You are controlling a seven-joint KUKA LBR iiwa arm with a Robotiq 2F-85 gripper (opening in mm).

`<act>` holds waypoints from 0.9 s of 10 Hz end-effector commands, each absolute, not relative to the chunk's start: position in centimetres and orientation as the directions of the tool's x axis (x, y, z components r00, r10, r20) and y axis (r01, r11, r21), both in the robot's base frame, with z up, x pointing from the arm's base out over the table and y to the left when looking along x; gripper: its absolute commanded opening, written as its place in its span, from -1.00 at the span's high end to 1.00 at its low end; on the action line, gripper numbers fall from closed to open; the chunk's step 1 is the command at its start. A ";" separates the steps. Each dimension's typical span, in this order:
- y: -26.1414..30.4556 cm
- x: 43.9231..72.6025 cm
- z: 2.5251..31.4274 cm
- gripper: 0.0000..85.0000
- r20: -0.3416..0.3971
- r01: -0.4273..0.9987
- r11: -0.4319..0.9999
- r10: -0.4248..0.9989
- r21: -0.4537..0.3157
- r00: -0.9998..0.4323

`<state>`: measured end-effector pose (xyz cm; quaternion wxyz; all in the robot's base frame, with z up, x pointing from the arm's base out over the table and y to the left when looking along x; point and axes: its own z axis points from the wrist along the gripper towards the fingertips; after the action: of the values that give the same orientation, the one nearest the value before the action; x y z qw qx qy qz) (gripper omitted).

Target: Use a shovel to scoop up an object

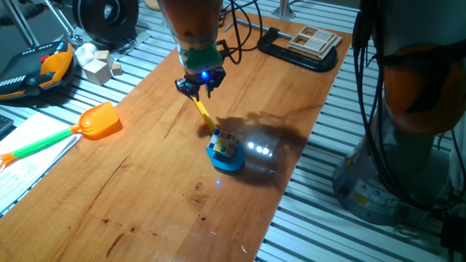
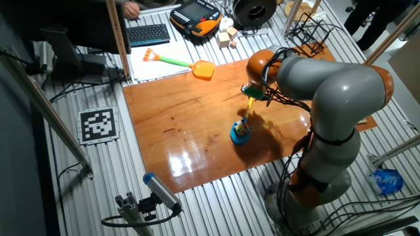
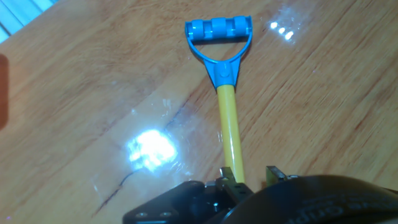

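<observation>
The shovel's blue blade point(image 1: 227, 163) lies low over the wooden table point(image 1: 145, 189), and the multicoloured cube point(image 1: 224, 145) sits on it. The yellow shaft point(image 1: 203, 113) slants up from the blade into my gripper point(image 1: 199, 86), which is shut on it. I cannot tell whether the blade touches the table. The other fixed view shows the gripper point(image 2: 250, 95) above the cube point(image 2: 242, 127) and blade point(image 2: 240, 136). In the hand view the gripper point(image 3: 249, 179) clamps the yellow shaft point(image 3: 229, 124), and the blue D loop point(image 3: 219, 31) points away over the wood.
An orange scoop point(image 1: 100, 121) with a green handle lies at the table's left edge. Pale wooden blocks point(image 1: 98, 67) sit beyond it. A black clamp point(image 1: 298, 54) with a wooden piece stands at the far right. The table's right edge point(image 1: 291, 182) runs close to the blade.
</observation>
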<state>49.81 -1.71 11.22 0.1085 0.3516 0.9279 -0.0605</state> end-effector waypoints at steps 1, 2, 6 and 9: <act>-1.6 49.7 11.3 0.20 -0.242 0.665 0.746 0.640 -0.033 -0.730; -1.6 49.7 11.4 0.20 -0.232 0.664 0.747 0.642 -0.028 -0.731; -1.2 49.3 11.9 0.20 -0.210 0.653 0.757 0.635 -0.023 -0.743; -1.2 49.1 12.2 0.20 -0.209 0.648 0.761 0.631 -0.021 -0.747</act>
<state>48.99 -1.22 12.23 0.0933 0.3426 0.9338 -0.0446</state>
